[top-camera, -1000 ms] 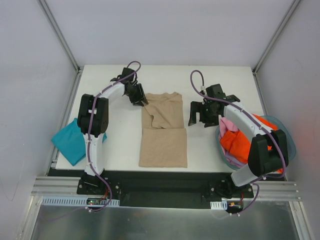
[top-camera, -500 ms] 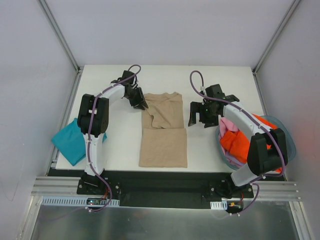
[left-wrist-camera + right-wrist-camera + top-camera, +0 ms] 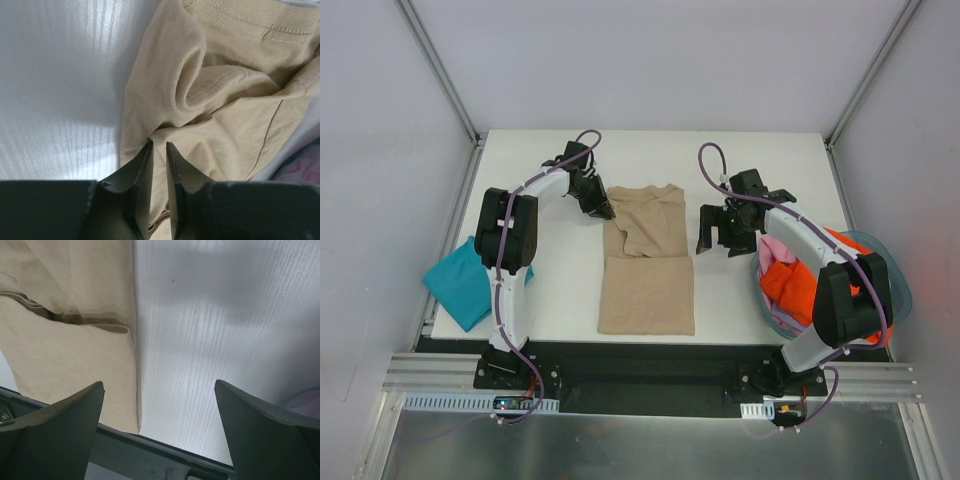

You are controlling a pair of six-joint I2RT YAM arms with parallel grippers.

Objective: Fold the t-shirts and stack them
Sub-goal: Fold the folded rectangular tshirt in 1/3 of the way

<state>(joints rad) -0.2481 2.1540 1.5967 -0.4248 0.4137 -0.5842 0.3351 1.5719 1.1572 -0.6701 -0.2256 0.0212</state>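
1. The tan t-shirt (image 3: 645, 265) lies in the middle of the table (image 3: 550, 290); its far half is wrinkled.
2. The left gripper (image 3: 159, 147) has its jaws almost together, pinching the sleeve edge.
3. The right gripper (image 3: 159, 384) has its jaws wide apart over bare table, beside the shirt.
4. The right arm partly hides the orange t-shirt (image 3: 795, 285) in the basket (image 3: 903, 285); the left arm covers part of the teal t-shirt (image 3: 460, 285).

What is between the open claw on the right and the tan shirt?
Nothing but bare white table: the right gripper is beside the tan shirt, apart from it, as the top and right wrist views show.
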